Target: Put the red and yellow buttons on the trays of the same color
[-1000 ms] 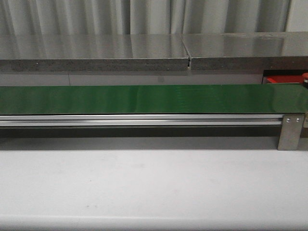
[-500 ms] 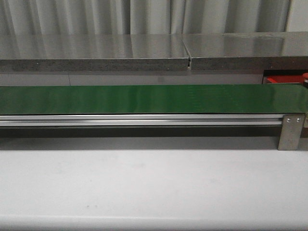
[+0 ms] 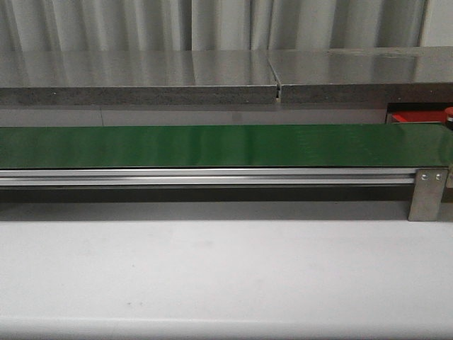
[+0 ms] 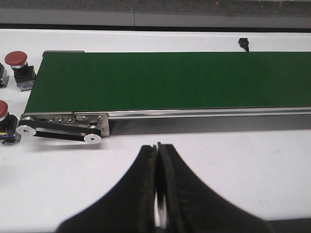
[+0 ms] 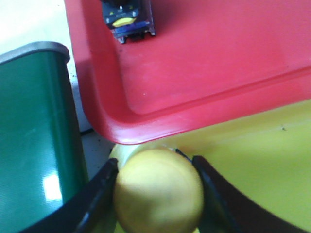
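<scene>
In the right wrist view my right gripper [image 5: 155, 164] is shut on a round yellow button [image 5: 158, 194], held above the edge of a yellow tray [image 5: 262, 160]. The red tray [image 5: 204, 63] lies just beyond, overlapping the yellow one, with a button's black and blue body [image 5: 127, 19] on it. The front view shows the red tray [image 3: 417, 116] only as a sliver at the far right. My left gripper [image 4: 158, 145] is shut on nothing above the white table. Two red buttons [image 4: 16, 59] [image 4: 2, 109] stand off the belt's end. Neither gripper appears in the front view.
A long green belt [image 3: 212, 145] on a metal rail runs across the table, its end [image 5: 34, 126] close beside my right gripper. Its pulley and bracket [image 4: 63, 128] are near the red buttons. A grey ledge [image 3: 141, 85] runs behind the belt.
</scene>
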Motion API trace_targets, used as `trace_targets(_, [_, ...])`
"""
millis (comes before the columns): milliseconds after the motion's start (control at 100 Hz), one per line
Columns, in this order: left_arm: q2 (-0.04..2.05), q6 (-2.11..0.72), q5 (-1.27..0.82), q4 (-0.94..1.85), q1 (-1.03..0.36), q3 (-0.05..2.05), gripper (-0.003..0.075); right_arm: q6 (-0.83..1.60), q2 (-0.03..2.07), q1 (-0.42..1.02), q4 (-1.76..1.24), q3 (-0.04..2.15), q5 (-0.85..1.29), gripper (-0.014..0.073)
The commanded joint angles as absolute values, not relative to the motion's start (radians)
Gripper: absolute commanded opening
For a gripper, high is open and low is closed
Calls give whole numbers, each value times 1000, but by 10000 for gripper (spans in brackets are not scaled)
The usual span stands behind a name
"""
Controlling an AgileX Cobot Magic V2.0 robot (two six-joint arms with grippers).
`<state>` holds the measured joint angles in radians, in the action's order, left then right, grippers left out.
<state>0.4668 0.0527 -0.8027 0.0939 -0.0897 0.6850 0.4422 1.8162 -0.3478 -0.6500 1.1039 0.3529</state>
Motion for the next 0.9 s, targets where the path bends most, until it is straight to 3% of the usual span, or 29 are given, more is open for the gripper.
trace_targets(0, [472, 54, -734, 100, -98, 710, -20, 444, 1774, -353, -673, 1129, 328, 399])
trace_targets(50, [472, 54, -734, 100, -98, 710, -20, 444, 1774, -353, -675, 1129, 328, 513])
trace_targets(150, [472, 54, -734, 100, -98, 710, -20, 444, 1772, -353, -677, 1129, 328, 657])
trace_targets(650, [472, 54, -734, 100, -98, 710, -20, 474, 1672, -349, -624, 1129, 347, 635])
trace_targets(780, [472, 54, -734, 100, -98, 710, -20, 508, 1604, -344, -567, 1129, 374, 544])
trace_targets(890, [472, 54, -734, 100, -98, 710, -20, 512, 1547, -330, -517, 1129, 412, 332])
